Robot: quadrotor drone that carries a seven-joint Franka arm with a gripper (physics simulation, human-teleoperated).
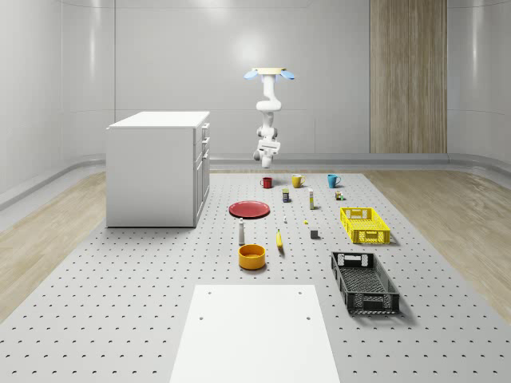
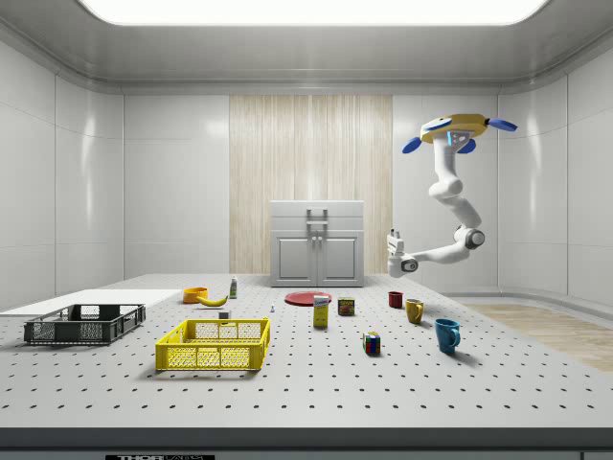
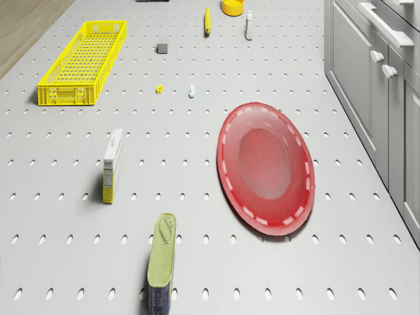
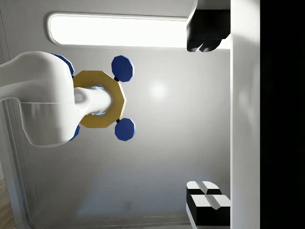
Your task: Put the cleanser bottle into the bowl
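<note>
drone [image 2: 458, 131] hovering over mugs [image 2: 415, 310], tool [image 2: 393, 244] open

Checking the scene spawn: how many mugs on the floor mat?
3. All stand in a row at the far end in the whole-scene view: red mug, yellow mug, blue mug. The drone hovers above and behind the red one. None looks hidden.

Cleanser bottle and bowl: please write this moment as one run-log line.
drone: hovering beyond mugs | pincer: open, empty, pointing up | cleanser bottle: upright on floor | bowl: empty, beside bottle | step: not grasped
</note>
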